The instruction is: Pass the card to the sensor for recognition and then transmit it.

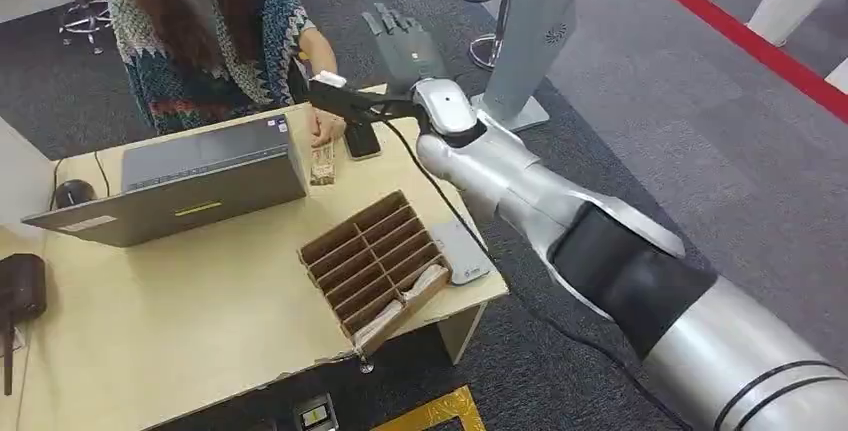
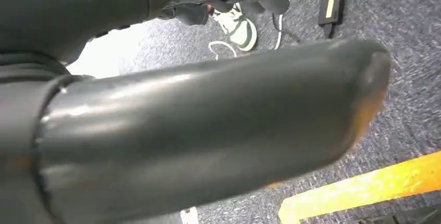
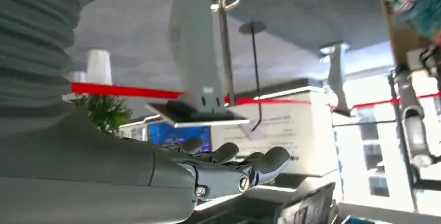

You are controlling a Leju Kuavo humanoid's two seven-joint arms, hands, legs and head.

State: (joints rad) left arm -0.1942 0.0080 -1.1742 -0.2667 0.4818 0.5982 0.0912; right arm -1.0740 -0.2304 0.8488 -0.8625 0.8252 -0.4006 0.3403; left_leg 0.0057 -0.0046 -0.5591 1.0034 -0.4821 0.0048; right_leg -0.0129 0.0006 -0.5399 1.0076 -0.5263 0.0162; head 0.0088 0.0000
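Observation:
My right hand (image 1: 404,45) reaches out past the far right corner of the wooden table (image 1: 180,331), towards the seated person (image 1: 205,26). Its fingers are stretched flat and apart, and the right wrist view shows the right hand (image 3: 229,168) holding nothing. The person's hand (image 1: 324,128) rests on the table beside a small brown card-like piece (image 1: 322,164). A flat grey sensor pad (image 1: 463,251) lies at the table's right edge. A cardboard divider box (image 1: 372,263) beside it holds pale cards (image 1: 425,280). My left hand (image 2: 208,130) is a dark blur close to its wrist camera, above grey carpet.
An open grey laptop (image 1: 180,186) stands at the table's back left, with a black mouse (image 1: 72,192) beside it. A black phone-like slab (image 1: 362,139) lies near the person's hand. A grey stand (image 1: 525,41) rises behind the table. A red barrier belt runs above the floor at the right.

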